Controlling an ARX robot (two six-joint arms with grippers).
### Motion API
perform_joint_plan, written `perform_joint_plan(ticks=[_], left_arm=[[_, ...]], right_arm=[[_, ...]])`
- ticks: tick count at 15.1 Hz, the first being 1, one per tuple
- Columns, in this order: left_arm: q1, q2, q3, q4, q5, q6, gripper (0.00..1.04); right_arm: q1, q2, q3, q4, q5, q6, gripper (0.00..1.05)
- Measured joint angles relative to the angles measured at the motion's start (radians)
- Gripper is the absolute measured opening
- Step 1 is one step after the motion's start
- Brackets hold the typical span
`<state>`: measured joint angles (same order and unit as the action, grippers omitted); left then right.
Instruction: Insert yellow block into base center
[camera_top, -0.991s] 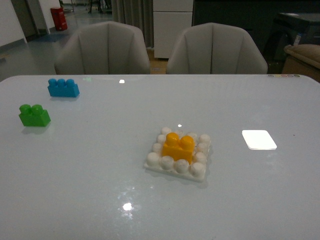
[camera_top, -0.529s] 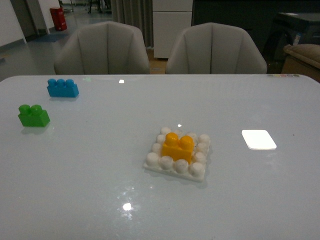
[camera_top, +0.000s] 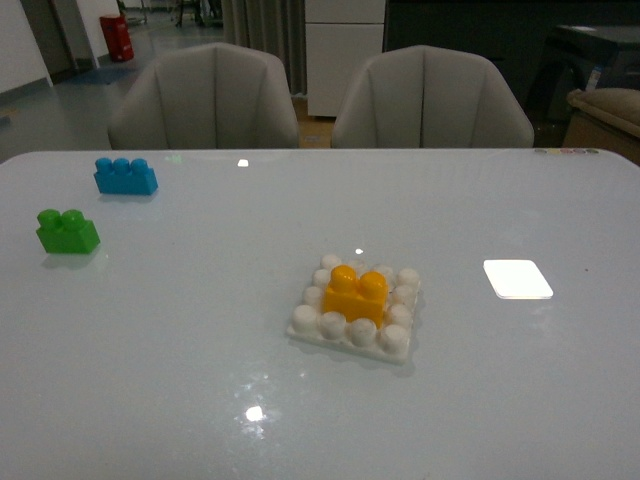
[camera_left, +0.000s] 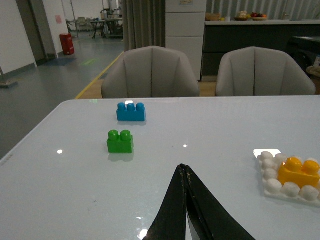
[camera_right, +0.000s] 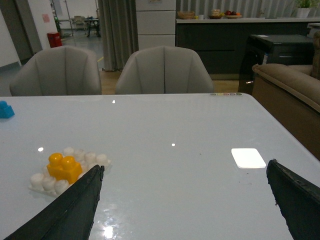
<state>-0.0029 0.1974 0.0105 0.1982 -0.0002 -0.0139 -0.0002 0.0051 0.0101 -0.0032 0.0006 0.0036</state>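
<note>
My left jaws (camera_left: 186, 172) are pressed together, empty, above bare tabletop (camera_top: 180, 330). My right jaws (camera_right: 182, 180) are spread wide, one finger (camera_right: 75, 205) at each side of that wrist view, nothing between them. Neither arm shows in the front view.

The yellow block (camera_top: 356, 293) sits upright on the middle studs of the base (camera_top: 393, 340), white studs ringing it on all sides. The base lies flat on the tabletop, slightly right of centre in the front view.

The green two-stud brick (camera_top: 67, 231) stands well apart on the far left. The blue three-stud brick (camera_top: 125, 176) stands just behind it.

A bright rectangular patch of reflected light (camera_top: 517, 279) lies on the tabletop right of the base. Two grey chairs (camera_top: 205, 98) stand behind the far edge.
</note>
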Motion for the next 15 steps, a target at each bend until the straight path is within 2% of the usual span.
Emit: perform_joint_plan(ticks=[2, 4, 9, 11, 15], left_arm=[[0.0, -0.022, 0.0, -0.022, 0.0, 0.0, 0.02], [0.0, -0.171, 0.001, -0.213, 0.0, 0.0, 0.02], [0.0, -0.188, 0.001, -0.203, 0.0, 0.0, 0.02], [0.0, -0.188, 0.001, -0.202, 0.0, 0.0, 0.17], [0.0, -0.188, 0.001, -0.201, 0.0, 0.0, 0.61]], right_arm=[[0.0, 0.0, 0.0, 0.0, 0.0, 0.0, 0.98], [0.0, 0.0, 0.0, 0.0, 0.0, 0.0, 0.98], [0.0, 0.0, 0.0, 0.0, 0.0, 0.0, 0.98], [0.0, 0.0, 0.0, 0.0, 0.0, 0.0, 0.98], [0.0, 0.0, 0.0, 0.0, 0.0, 0.0, 0.98]])
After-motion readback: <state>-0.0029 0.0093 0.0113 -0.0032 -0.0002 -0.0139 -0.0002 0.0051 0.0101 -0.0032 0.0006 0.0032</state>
